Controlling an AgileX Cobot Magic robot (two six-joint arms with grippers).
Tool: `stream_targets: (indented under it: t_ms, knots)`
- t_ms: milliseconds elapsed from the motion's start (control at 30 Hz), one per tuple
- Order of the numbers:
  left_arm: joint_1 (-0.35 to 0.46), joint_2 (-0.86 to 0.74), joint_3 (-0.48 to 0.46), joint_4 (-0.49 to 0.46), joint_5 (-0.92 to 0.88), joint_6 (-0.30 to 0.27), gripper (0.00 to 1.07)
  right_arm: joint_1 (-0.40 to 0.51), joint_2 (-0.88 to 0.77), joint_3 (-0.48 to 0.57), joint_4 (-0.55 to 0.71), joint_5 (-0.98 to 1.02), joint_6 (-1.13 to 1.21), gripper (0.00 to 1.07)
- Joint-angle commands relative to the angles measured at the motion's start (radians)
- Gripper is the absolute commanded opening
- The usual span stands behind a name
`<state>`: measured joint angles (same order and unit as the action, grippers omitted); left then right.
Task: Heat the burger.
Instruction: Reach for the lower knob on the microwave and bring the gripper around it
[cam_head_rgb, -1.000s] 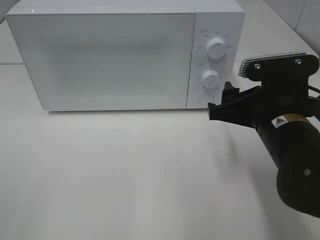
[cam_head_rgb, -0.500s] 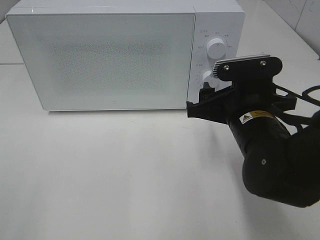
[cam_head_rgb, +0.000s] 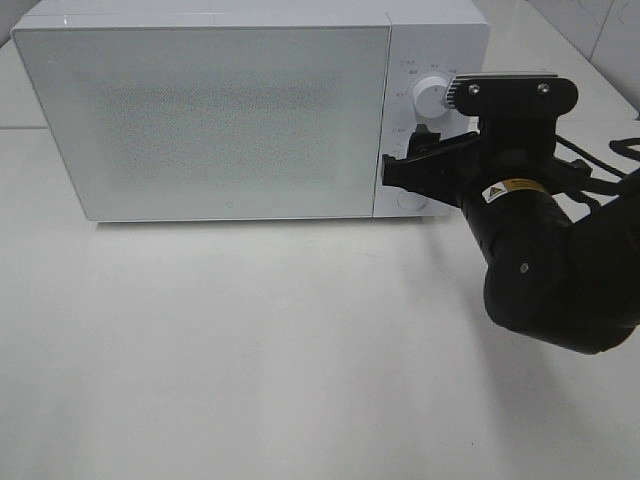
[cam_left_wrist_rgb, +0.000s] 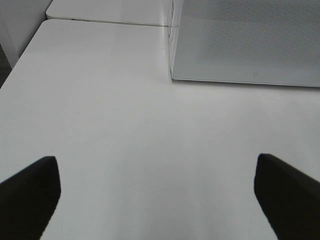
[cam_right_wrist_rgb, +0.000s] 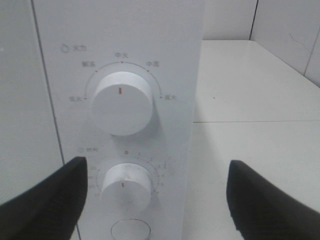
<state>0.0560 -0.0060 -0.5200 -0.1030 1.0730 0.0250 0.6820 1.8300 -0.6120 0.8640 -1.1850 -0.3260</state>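
Note:
The burger is out of view; the white microwave (cam_head_rgb: 200, 120) has its frosted door shut. My right gripper (cam_head_rgb: 408, 165) is open and empty, held close in front of the microwave's control panel. In the right wrist view the gripper (cam_right_wrist_rgb: 155, 200) has its fingers spread either side of the lower knob (cam_right_wrist_rgb: 126, 186), below the upper knob (cam_right_wrist_rgb: 121, 102). My left gripper (cam_left_wrist_rgb: 160, 195) is open and empty above the bare table, with the microwave's front corner (cam_left_wrist_rgb: 172, 75) ahead of it.
A round button (cam_right_wrist_rgb: 131, 230) sits under the lower knob. The white table (cam_head_rgb: 250, 350) lies in front of the microwave. A tiled wall (cam_right_wrist_rgb: 285, 30) stands behind to the right. The table's left edge (cam_left_wrist_rgb: 20, 65) shows in the left wrist view.
My right gripper has moved left and slightly up, from beside the microwave to right in front of its control panel. The door stays shut.

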Motion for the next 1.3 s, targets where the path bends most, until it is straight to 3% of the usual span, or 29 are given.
stream_targets:
  t_ms: [33,700,1300]
  knots:
    - [0.003,-0.022,0.001,-0.004,0.0,-0.001,0.98,-0.017,0.042,-0.025,-0.014,0.004,0.012,0.74]
    - [0.003,-0.022,0.001,-0.005,0.0,-0.001,0.98,-0.05,0.199,-0.178,-0.1,0.053,0.009,0.74]
    - [0.003,-0.022,0.001,-0.001,0.0,-0.001,0.98,-0.087,0.245,-0.223,-0.098,0.052,0.005,0.74]
